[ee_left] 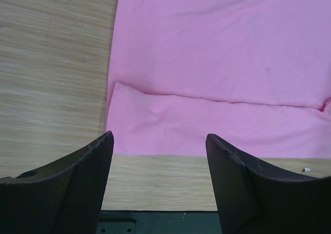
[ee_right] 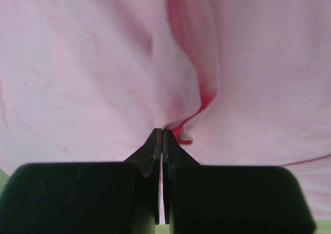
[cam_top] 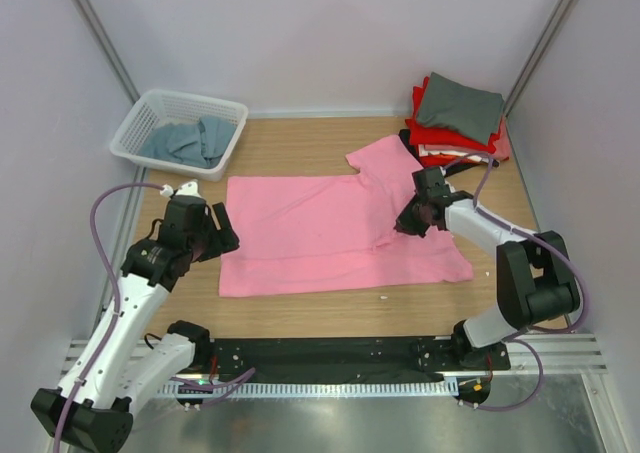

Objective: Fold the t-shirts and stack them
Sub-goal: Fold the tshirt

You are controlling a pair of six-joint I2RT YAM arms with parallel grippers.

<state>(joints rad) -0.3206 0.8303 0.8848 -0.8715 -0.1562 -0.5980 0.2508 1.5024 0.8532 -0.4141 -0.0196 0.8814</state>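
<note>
A pink t-shirt (cam_top: 320, 233) lies spread across the middle of the table, its right side bunched up into a raised fold. My right gripper (cam_top: 408, 223) is shut on that fold. In the right wrist view the closed tips (ee_right: 163, 131) pinch a crease of pink cloth (ee_right: 77, 63). My left gripper (cam_top: 218, 231) hovers at the shirt's left edge, open, with nothing between its fingers (ee_left: 159, 136). Below it, the left wrist view shows the shirt's hem (ee_left: 217, 63) and bare wood. Folded t-shirts are stacked at the back right, a grey one (cam_top: 458, 105) on top of red ones (cam_top: 445, 138).
A white lattice basket (cam_top: 135, 133) stands at the back left with a grey-blue t-shirt (cam_top: 190, 141) in it. Walls close in the table on the left, right and back. A black rail (cam_top: 320, 353) runs along the near edge.
</note>
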